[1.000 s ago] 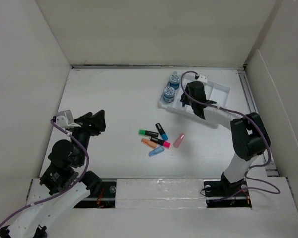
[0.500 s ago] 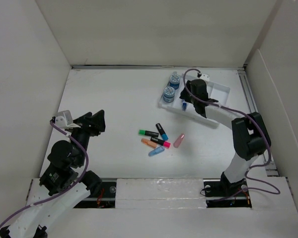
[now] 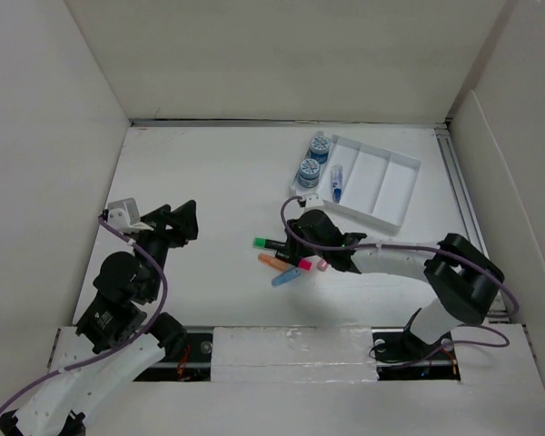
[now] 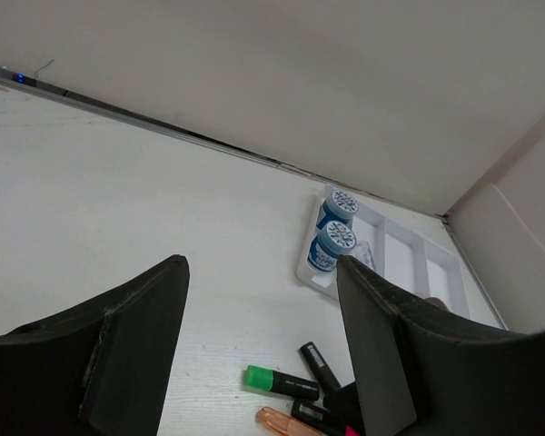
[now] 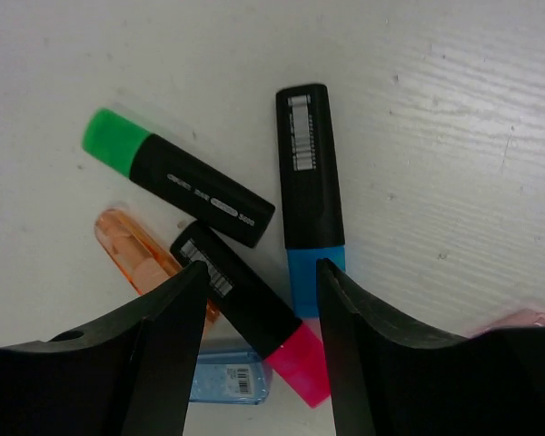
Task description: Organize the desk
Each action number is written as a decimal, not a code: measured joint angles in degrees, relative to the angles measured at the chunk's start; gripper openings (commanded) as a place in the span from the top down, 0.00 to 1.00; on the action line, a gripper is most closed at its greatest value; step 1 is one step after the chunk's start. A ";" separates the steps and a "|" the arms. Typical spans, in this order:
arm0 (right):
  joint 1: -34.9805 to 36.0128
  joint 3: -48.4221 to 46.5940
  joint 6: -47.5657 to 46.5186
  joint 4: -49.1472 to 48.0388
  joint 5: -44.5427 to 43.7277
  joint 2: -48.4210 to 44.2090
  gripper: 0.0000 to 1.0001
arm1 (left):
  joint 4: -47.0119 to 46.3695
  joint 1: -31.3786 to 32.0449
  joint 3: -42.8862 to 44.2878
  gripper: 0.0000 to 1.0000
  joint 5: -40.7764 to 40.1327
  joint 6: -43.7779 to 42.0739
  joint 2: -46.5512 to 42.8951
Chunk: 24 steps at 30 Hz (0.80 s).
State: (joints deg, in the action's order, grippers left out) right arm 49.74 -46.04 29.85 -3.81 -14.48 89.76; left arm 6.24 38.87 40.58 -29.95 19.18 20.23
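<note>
The desk (image 3: 209,173) holds a small heap of pens: a green-capped highlighter (image 5: 177,177), a blue-capped one (image 5: 311,195), a pink-capped one (image 5: 254,313), an orange tube (image 5: 141,254) and a clear blue tube (image 5: 227,383). My right gripper (image 5: 262,268) is open, low over the heap (image 3: 286,262), with its fingers either side of the pink-capped highlighter. My left gripper (image 4: 262,272) is open and empty above the left of the desk (image 3: 177,222), well away from the heap. It sees the green-capped highlighter (image 4: 282,381).
A white compartmented tray (image 3: 386,186) stands at the back right with two blue-lidded jars (image 3: 313,159) in its left end and a small blue pen (image 3: 337,182) in the compartment beside them. A pink tube (image 3: 322,264) lies right of the heap. White walls surround the desk.
My right arm has swung from over the tray down to the heap of highlighters. The small blue pen lies uncovered in the tray. The left arm has barely moved.
</note>
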 measured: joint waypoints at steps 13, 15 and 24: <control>0.98 -2.82 0.63 4.70 -5.95 6.82 0.63 | -0.02 0.00 -0.11 0.36 -0.02 -0.11 0.92; 0.98 -3.13 0.87 4.66 -6.82 7.21 0.81 | -0.02 0.00 -0.11 0.36 -0.02 -0.11 0.92; 0.11 -4.42 1.42 8.37 -10.51 4.31 0.84 | -0.02 0.00 -0.11 0.36 0.00 -0.11 0.70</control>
State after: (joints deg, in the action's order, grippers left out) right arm 49.84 -50.46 31.27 4.56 -24.99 94.06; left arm 6.22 38.87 40.47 -29.95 19.07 20.93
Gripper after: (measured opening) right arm 0.338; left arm 0.637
